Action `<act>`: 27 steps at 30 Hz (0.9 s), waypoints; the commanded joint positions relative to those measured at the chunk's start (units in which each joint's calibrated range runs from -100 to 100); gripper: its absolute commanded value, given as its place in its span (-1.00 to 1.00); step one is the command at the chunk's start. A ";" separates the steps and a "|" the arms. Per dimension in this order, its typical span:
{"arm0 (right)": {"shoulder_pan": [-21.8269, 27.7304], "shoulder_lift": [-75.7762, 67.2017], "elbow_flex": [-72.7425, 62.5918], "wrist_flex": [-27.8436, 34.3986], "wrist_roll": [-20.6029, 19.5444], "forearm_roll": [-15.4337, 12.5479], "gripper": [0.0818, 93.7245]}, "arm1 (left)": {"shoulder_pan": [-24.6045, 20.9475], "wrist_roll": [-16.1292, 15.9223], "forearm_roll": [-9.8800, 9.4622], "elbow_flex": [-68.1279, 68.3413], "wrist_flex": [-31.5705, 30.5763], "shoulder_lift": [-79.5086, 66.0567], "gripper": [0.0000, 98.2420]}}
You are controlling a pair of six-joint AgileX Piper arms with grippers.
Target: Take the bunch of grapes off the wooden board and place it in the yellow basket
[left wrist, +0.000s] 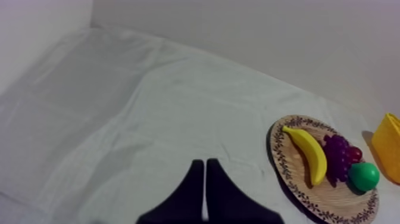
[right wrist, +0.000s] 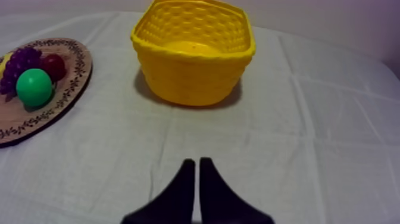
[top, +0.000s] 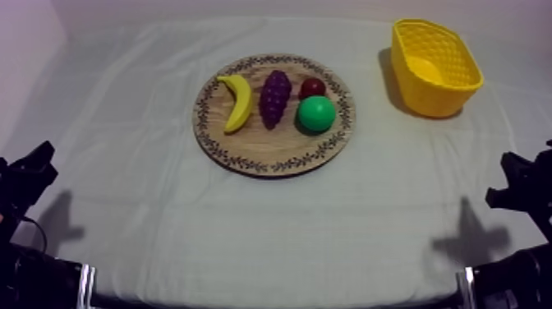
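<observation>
Four fruits on the board (top: 263, 146): banana (top: 239, 101), grapes (top: 274, 97), small red fruit (top: 312, 87), green round fruit (top: 316, 113).
Grapes: purple bunch lying in the middle of the board, with the banana on the side toward the table's left edge and the two round fruits on the side toward its right edge.
Banana: yellow and curved, lying flat just beside the grapes.
Small red fruit: at the far side of the board, just beside the grapes; whether it touches the green round fruit I cannot tell.
Green round fruit: just on the near side of the small red fruit, close to the grapes.
Board: round and wooden with a patterned rim, flat on the table (top: 246, 246), about midway between the left and right edges and nearer the far edge.
Basket (top: 423, 94): yellow, upright, at the table's far right corner, well apart from the board.
Left gripper (left wrist: 205, 162): by the near left corner, jaws pressed together in a narrow wedge, holding nothing.
Right gripper (right wrist: 197, 161): by the near right corner, jaws likewise closed in a narrow wedge, holding nothing, facing the basket from well back.
</observation>
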 commanded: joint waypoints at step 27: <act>-1.29 0.10 -0.14 1.06 0.98 -0.13 -0.99 | -0.02 -0.01 0.01 -0.04 0.00 0.00 -1.00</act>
